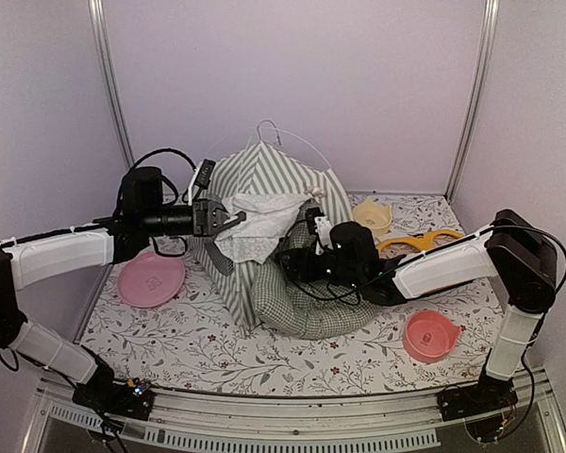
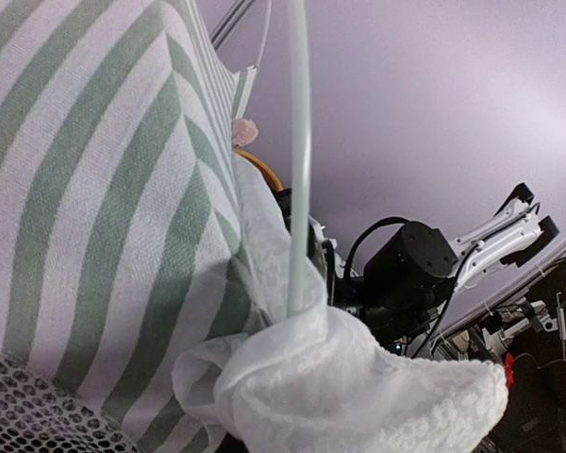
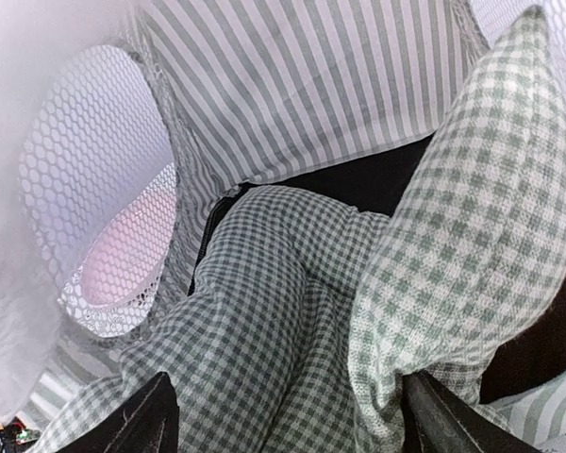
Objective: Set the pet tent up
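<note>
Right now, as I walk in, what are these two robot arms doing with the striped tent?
The grey-green and white striped fabric teepee stands at the back middle of the table. The left gripper is at its white lace door curtain, which is bunched up there; it grips the lace. The right gripper, fingers apart, reaches over the green-checked gingham cushion lying at the tent's opening.

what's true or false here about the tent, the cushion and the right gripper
The grey-green and white striped fabric pet tent stands at the back of the floral-print table. True.
The green-checked gingham cushion lies wholly outside the tent. False: it reaches into the tent's opening.
The round pink plate lies left of the tent. True.
The right gripper is shut. False: its fingers are spread wide, the cushion between them.
</note>
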### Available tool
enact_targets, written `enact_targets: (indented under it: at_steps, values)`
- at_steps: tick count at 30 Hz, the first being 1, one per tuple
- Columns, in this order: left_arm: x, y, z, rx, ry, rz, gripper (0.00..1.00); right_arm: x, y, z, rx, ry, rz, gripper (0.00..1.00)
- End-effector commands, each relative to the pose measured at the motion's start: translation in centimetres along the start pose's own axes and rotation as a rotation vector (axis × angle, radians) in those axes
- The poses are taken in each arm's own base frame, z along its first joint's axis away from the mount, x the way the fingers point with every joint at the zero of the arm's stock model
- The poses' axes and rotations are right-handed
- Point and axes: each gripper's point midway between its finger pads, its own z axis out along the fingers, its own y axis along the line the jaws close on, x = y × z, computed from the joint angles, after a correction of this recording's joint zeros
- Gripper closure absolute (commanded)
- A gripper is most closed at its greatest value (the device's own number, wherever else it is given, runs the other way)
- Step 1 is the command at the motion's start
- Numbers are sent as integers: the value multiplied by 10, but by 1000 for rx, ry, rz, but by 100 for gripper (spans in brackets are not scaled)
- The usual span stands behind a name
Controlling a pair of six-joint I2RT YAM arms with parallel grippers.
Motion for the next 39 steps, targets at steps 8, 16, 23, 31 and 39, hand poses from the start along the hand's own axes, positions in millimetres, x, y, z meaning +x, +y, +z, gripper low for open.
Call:
enact_targets:
  at_steps: [8,16,23,31,39]
  values:
    - [17,29,-8,-132,36,-126,100,-43,6,-33,26,-70,-33,7]
    - [19,21,-8,-106,72,-100,100,-40,-47,-56,221,49,-28,4]
    - [21,19,-8,-89,93,-89,100,-19,-73,-73,341,143,-98,3]
    - [28,14,-3,-42,132,-80,100,13,-79,-80,301,182,-77,30]
    - [38,11,7,13,186,-66,100,-19,-49,-28,206,161,-113,94]
